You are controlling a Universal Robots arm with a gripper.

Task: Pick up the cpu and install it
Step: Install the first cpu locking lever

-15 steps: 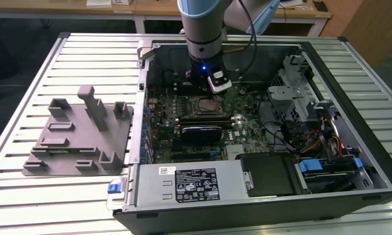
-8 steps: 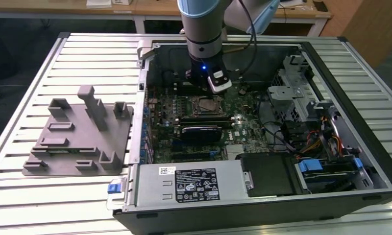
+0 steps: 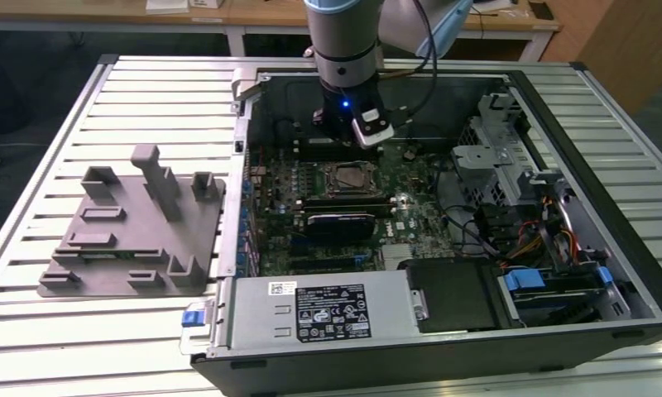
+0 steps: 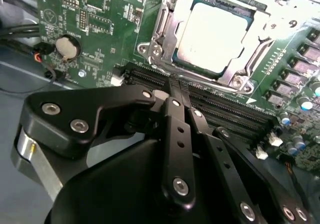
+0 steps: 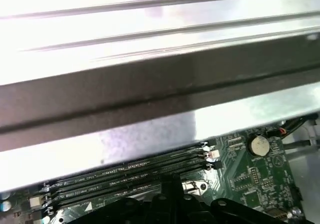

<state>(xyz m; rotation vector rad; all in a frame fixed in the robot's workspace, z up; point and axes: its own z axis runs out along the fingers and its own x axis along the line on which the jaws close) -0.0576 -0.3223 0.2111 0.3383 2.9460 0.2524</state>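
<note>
The cpu [image 4: 215, 31], a square chip with a silvery top plate, lies flat inside the metal-framed socket [image 4: 165, 43] of the green motherboard [image 4: 100, 13]. In the exterior view that socket [image 3: 347, 178] sits mid-board inside the open computer case. My gripper [image 3: 364, 142] hangs just behind the socket, over the black memory slots [image 4: 225, 108]. In the second wrist view its fingers [image 4: 176, 91] are pressed together with nothing between them, a short way from the cpu and not touching it.
A grey fixture plate [image 3: 132, 231] with upright posts lies on the slatted table at the exterior view's left. The case wall [image 5: 150, 93] stands close behind my gripper. A power supply [image 3: 320, 310], drive cage [image 3: 508, 157] and cables [image 3: 530, 240] crowd the case.
</note>
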